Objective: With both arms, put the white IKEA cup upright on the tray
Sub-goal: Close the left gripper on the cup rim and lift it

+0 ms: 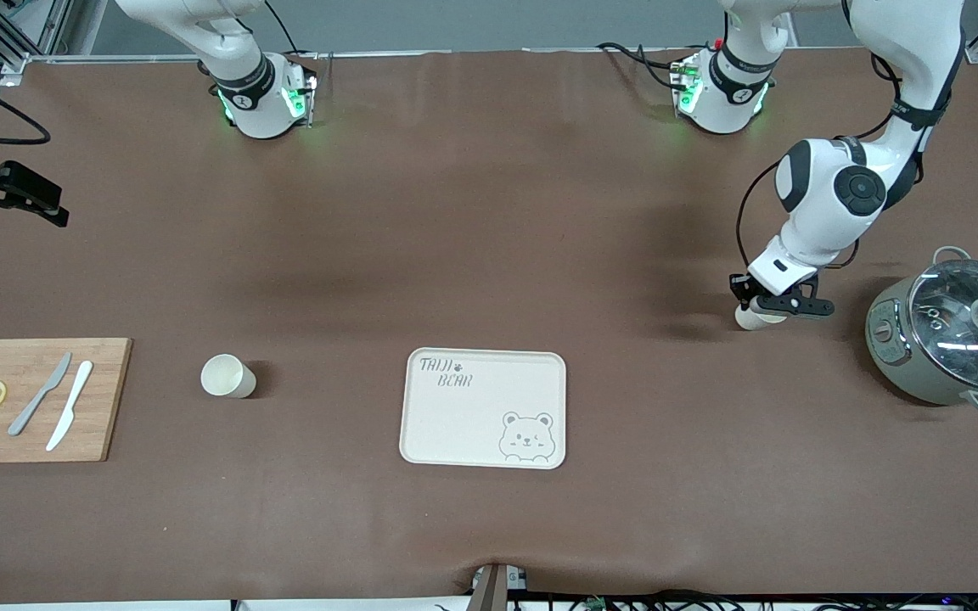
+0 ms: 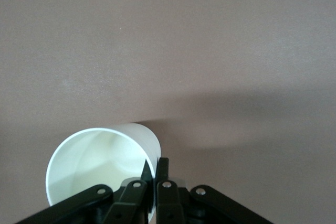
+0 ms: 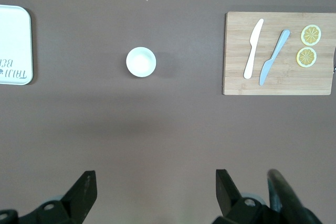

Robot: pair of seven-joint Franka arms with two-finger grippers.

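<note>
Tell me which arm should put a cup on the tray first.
Left. The left gripper is already shut on a white cup, beside the pot. The right gripper hangs open, high above the other cup; the tray lies bare.

Cutting board (image 1: 35, 399): at the bench's right-arm end.
Knives, lemon slices: on the cutting board.
Pot (image 1: 952, 331): well apart from the cutting board, left-arm end.
</note>
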